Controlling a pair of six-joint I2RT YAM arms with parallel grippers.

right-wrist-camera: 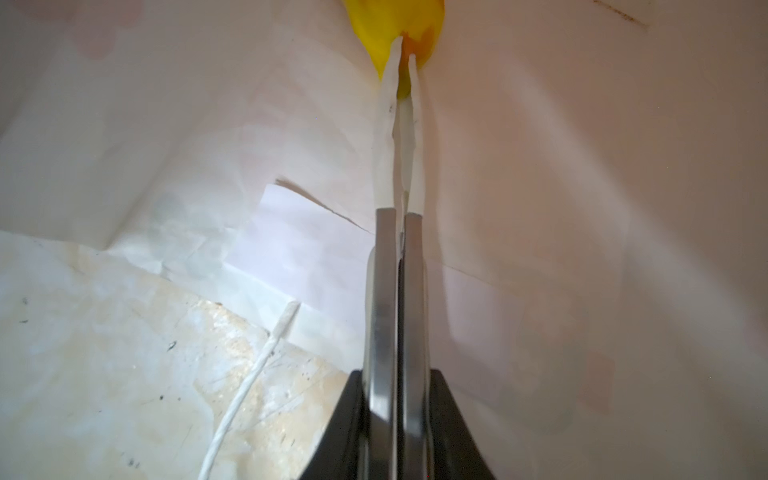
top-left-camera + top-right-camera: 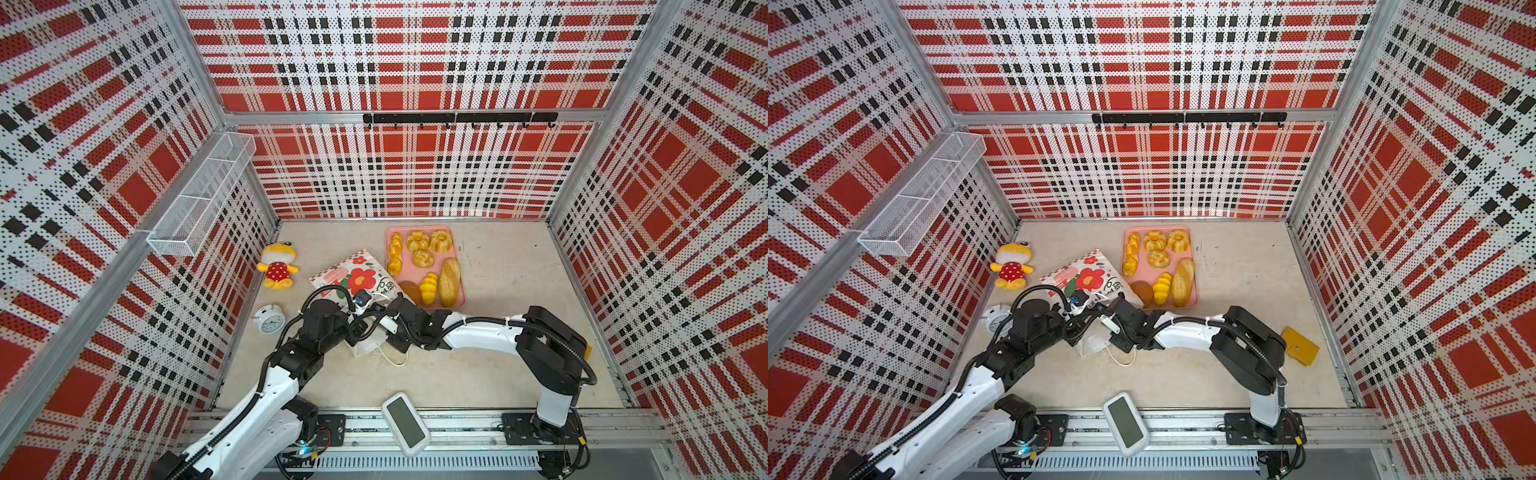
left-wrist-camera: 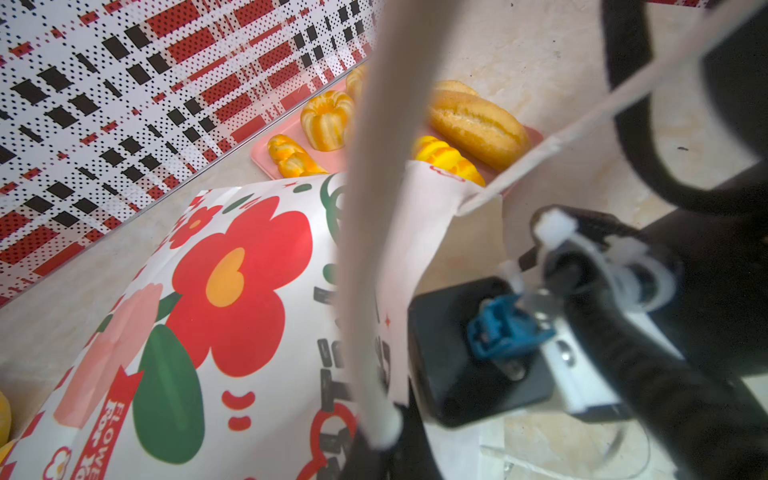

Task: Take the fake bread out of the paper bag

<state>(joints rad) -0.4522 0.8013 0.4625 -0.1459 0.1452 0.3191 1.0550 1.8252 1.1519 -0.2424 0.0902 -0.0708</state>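
Nearly done, by my reckoning: seven breads lie outside the bag (image 2: 357, 270) and one bread (image 1: 395, 20) shows inside it. What is left is to draw that one out. Whether more hide deeper in, I cannot tell.

The bag lies on its side on the table (image 2: 498, 332), floral face up, mouth toward the arms. In the right wrist view its inside is bare white paper apart from that single yellow bread at the far end. The basket (image 2: 199, 195), well apart from the bag and up on the side wall, shows nothing in it. The tray (image 2: 456, 241) sits just beside the bag and carries the seven:
- the loaf (image 2: 450, 280)
- the twisted stick (image 2: 395, 257)
- two ring cakes (image 2: 417, 241)
- a croissant (image 2: 429, 287)
- a round bun (image 2: 423, 257)
- a brown bun (image 2: 409, 289), the one nearest the bag

The right claw (image 1: 404, 45) reaches inside the bag, its fingers (image 1: 386, 124) pinched together on the yellow bread. The left claw (image 3: 380, 428) is closed at the bag's mouth. It looks clamped on the upper rim, holding it raised, though blur leaves that grip uncertain.
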